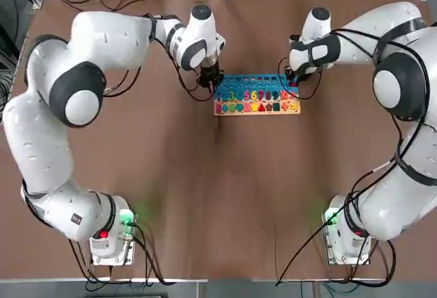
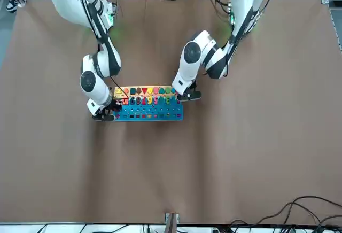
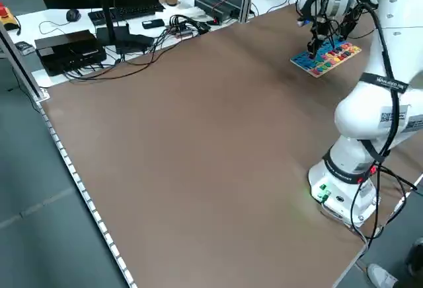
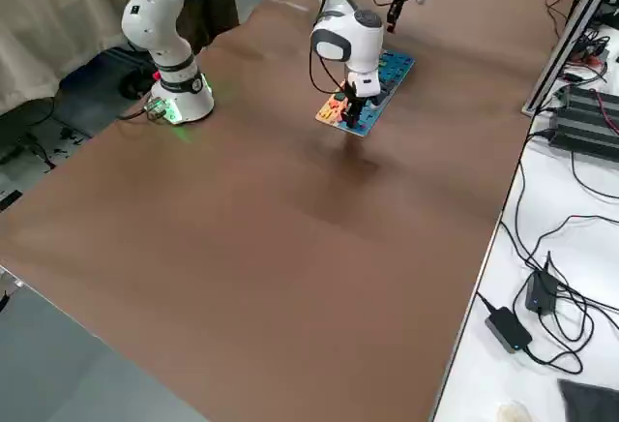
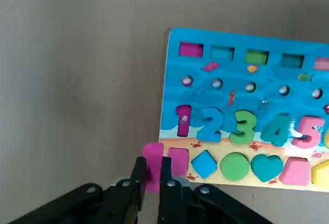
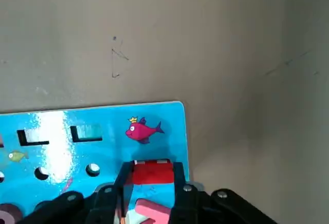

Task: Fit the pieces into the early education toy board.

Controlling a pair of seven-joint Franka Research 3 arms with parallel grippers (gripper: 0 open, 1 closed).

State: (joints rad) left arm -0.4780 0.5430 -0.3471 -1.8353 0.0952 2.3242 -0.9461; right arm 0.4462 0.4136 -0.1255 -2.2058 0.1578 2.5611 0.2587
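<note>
Left pincer gripping pink piece by toy board, right pincer gripping red piece over its blue half

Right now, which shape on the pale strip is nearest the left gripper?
The magenta square, at the row's end beside the left gripper; the blue diamond is farther.

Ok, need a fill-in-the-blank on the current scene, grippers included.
The left gripper, by the pale strip's end of the toy board, holds a ___ piece.
The right gripper, over the board's blue part, holds a ___ piece.
On the pale strip, the green circle sits between the blue diamond and the teal ___.
The printed pink fish wears a yellow ___.

Missing words: pink; red; heart; crown.
</note>
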